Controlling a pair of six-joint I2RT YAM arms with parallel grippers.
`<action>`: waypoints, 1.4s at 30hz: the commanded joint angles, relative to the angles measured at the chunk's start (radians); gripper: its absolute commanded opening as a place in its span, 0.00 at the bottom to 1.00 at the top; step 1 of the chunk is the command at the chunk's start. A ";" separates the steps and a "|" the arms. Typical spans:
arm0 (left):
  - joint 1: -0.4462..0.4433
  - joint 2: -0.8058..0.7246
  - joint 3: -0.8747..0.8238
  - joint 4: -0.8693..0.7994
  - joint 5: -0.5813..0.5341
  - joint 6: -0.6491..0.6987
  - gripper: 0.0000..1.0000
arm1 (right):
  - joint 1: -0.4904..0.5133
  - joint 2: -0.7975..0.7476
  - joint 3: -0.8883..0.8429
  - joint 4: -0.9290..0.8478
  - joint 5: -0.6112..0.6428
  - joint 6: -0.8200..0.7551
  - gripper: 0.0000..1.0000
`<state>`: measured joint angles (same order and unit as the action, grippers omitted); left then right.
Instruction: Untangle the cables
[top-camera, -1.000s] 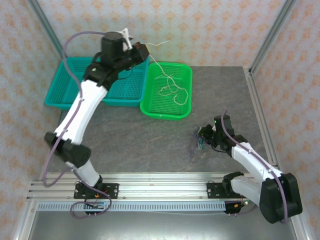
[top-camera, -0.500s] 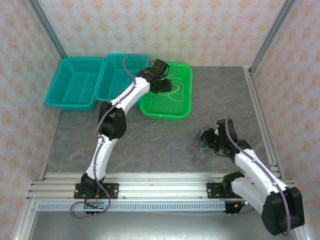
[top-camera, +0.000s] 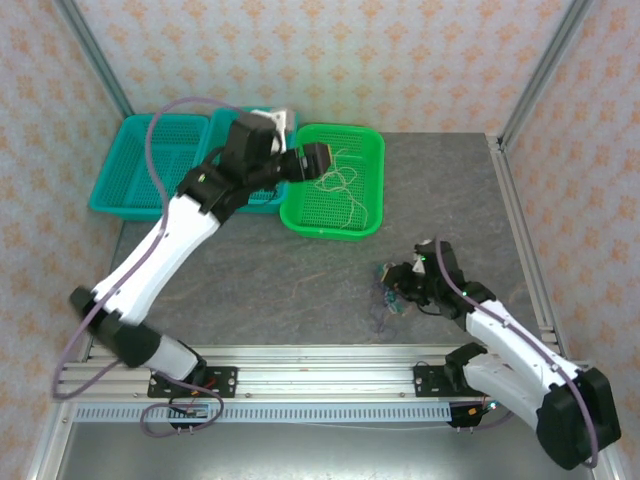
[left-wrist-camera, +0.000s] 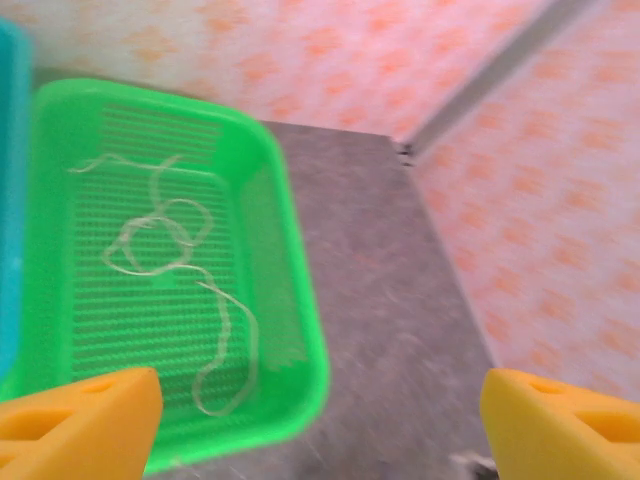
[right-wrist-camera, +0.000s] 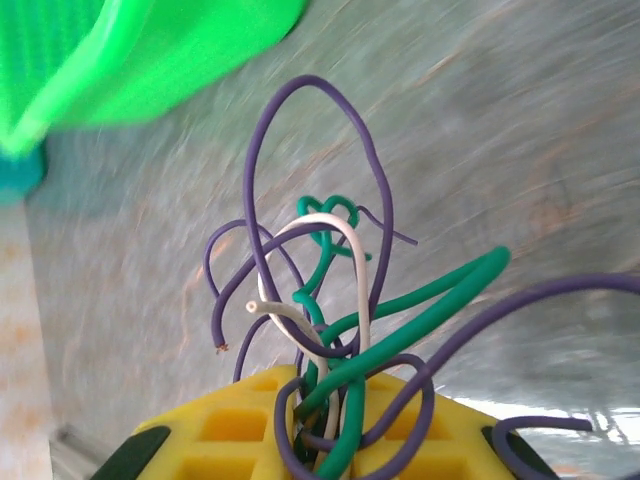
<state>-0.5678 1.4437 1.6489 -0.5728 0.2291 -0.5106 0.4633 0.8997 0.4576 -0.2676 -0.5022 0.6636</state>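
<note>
- The left tool (left-wrist-camera: 320, 400) hung open and empty over the green basket (left-wrist-camera: 290, 300), where the cream cable (left-wrist-camera: 165, 240) it had carried a second earlier lay freed.
- The right tool (right-wrist-camera: 335, 420) gripped the remaining purple-green-white tangle (right-wrist-camera: 330, 290) at the table (left-wrist-camera: 400, 300).

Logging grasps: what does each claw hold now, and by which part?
Right claw grips the tangled cable bunch where its strands cross; left claw open, holding nothing.
</note>
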 joint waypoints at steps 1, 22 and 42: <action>-0.076 -0.117 -0.184 0.032 -0.022 -0.019 0.83 | 0.145 0.088 0.087 0.139 0.016 -0.059 0.17; -0.088 -0.443 -0.707 -0.126 -0.219 -0.170 0.85 | 0.401 0.213 0.257 0.097 0.447 -0.204 0.74; -0.048 -0.066 -0.794 0.120 0.110 -0.216 0.72 | 0.438 0.432 0.270 0.066 0.274 -0.050 0.61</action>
<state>-0.6128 1.3441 0.8314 -0.4854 0.3012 -0.7315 0.8917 1.2499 0.6559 -0.1623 -0.2253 0.5758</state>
